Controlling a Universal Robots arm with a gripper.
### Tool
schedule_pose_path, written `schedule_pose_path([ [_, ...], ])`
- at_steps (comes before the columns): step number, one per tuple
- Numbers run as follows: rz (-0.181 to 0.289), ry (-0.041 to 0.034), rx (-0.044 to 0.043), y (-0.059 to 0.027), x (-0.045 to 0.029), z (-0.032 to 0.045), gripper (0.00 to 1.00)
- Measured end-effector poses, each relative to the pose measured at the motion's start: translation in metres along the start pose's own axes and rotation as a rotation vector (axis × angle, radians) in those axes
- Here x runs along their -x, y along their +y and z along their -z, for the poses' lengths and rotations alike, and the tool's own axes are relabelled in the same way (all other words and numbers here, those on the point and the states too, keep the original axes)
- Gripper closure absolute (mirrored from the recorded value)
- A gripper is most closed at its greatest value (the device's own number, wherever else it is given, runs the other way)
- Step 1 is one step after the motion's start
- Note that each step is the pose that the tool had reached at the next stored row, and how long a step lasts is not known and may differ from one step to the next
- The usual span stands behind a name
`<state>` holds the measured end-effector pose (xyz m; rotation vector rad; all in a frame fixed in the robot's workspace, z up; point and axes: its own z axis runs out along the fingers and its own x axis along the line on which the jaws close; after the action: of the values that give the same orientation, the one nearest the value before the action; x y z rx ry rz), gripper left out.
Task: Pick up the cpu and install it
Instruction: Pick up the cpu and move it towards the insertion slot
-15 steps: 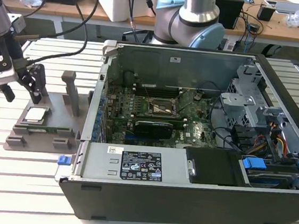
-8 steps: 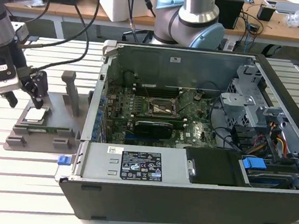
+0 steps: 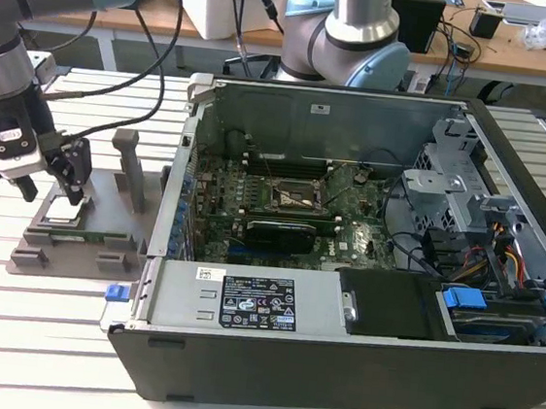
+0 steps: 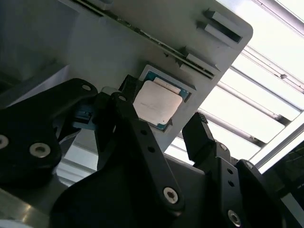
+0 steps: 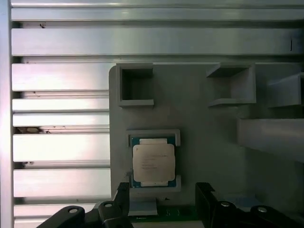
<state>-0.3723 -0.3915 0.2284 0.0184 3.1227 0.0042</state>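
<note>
The cpu (image 5: 153, 161) is a flat square chip with a silvery top and a greenish edge. It lies in a square recess of the grey fixture plate (image 3: 103, 245) on the exterior view's left. My gripper (image 3: 53, 179) hangs just over that recess, open, one black finger (image 5: 121, 195) on each side of the chip. In the second wrist view the cpu (image 4: 156, 102) shows between the spread fingers (image 4: 197, 130) of the gripper (image 4: 161, 108), with a gap only on the right side. The cpu (image 3: 65, 212) is partly hidden behind the gripper in the exterior view.
An open computer case (image 3: 354, 360) lies to the exterior view's right of the fixture, with the motherboard socket (image 3: 293, 199) near its middle and a black card (image 3: 280, 231) just in front. A grey upright post (image 3: 129, 165) stands on the fixture. The table is slatted aluminium (image 5: 61, 80).
</note>
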Motion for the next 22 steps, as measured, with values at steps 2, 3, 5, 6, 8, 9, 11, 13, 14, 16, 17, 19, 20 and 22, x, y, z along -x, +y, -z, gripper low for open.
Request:
schedule_pose_path([
  [2, 0.001, -0.0001, 0.0001, 0.0036, -0.0001, -0.0058, 0.34],
  [3, 0.001, -0.0002, 0.0001, 0.0048, -0.0001, -0.0076, 0.34],
  [5, 0.003, 0.0000, 0.0000, 0.0120, -0.0003, -0.0155, 0.34],
  [6, 0.004, -0.0002, 0.0002, 0.0140, -0.0005, -0.0177, 0.34],
  [8, 0.007, 0.0000, 0.0002, 0.0165, -0.0027, -0.0225, 0.34],
  [9, 0.008, 0.0000, 0.0001, 0.0166, -0.0037, -0.0243, 0.34],
  [11, 0.014, 0.0000, 0.0003, 0.0163, -0.0048, -0.0279, 0.34],
  [13, 0.018, -0.0001, 0.0004, 0.0150, -0.0049, -0.0297, 0.34],
  [14, 0.020, -0.0002, 0.0005, 0.0141, -0.0049, -0.0310, 0.34],
  [16, 0.023, -0.0001, 0.0005, 0.0132, -0.0051, -0.0331, 0.34],
  [17, 0.024, 0.0000, 0.0005, 0.0131, -0.0051, -0.0343, 0.34],
  [19, 0.026, 0.0002, 0.0004, 0.0128, -0.0052, -0.0373, 0.34],
  [20, 0.026, 0.0002, 0.0003, 0.0128, -0.0051, -0.0375, 0.34],
  [22, 0.026, 0.0000, 0.0001, 0.0127, -0.0051, -0.0375, 0.34],
])
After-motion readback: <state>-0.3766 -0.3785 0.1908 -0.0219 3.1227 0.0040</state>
